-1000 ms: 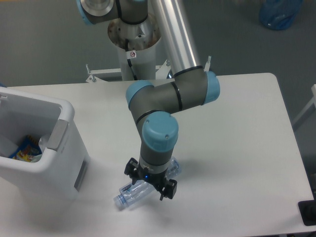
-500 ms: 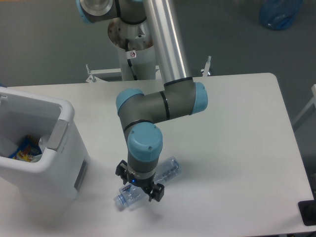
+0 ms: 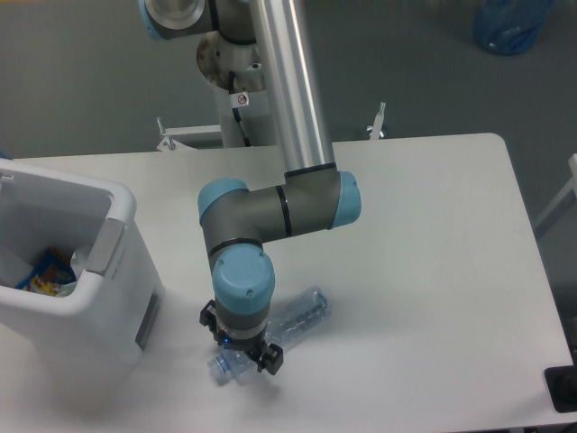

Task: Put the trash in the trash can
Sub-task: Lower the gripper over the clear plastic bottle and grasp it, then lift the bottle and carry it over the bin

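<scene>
The crushed clear plastic bottle (image 3: 297,316) lies on its side on the white table (image 3: 433,253), cap end toward the front left. My gripper (image 3: 240,350) points straight down over the bottle's neck end. Its fingers stand apart on either side of the bottle, and the bottle rests on the table. The white trash can (image 3: 101,311) stands at the left edge with its grey handle panel (image 3: 104,245) facing the arm. A white crumpled piece (image 3: 78,262), probably the paper wad, shows inside it by the wall.
A blue and yellow packet (image 3: 45,272) lies inside the can. The arm's base column (image 3: 243,86) stands behind the table's far edge. A blue bag (image 3: 512,23) sits on the floor at top right. A black object (image 3: 561,388) pokes in at the lower right.
My gripper has moved left and slightly toward the front, from over the bottle's middle to over its neck end. The bottle has not moved.
</scene>
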